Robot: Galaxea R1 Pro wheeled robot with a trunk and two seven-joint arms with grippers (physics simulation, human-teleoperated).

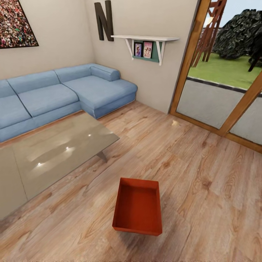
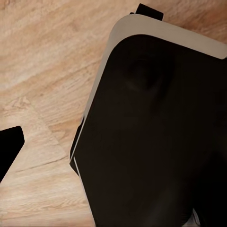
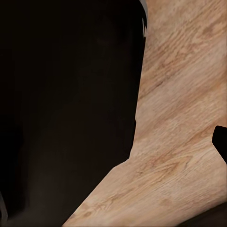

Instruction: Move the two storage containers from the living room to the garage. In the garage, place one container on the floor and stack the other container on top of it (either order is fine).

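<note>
One red-orange storage container (image 1: 138, 207) sits open side up on the light wood-plank flooring of the living room, low in the centre of the head view, with nothing in it. In the left wrist view a dark fingertip (image 2: 9, 151) of my left gripper shows at the frame's edge, over bare planks and beside my own black and white body (image 2: 156, 142). The right wrist view has a dark fingertip (image 3: 221, 142) at its edge too, also over planks. Each fingertip stands far out to the side with nothing held.
A glass-topped coffee table (image 1: 54, 153) stands left of the container, with a blue sectional sofa (image 1: 54, 94) behind it along the wall. Wood-framed glass doors (image 1: 218, 98) close the right side. A white shelf (image 1: 145, 40) hangs on the far wall. Open plank floor lies right of the container.
</note>
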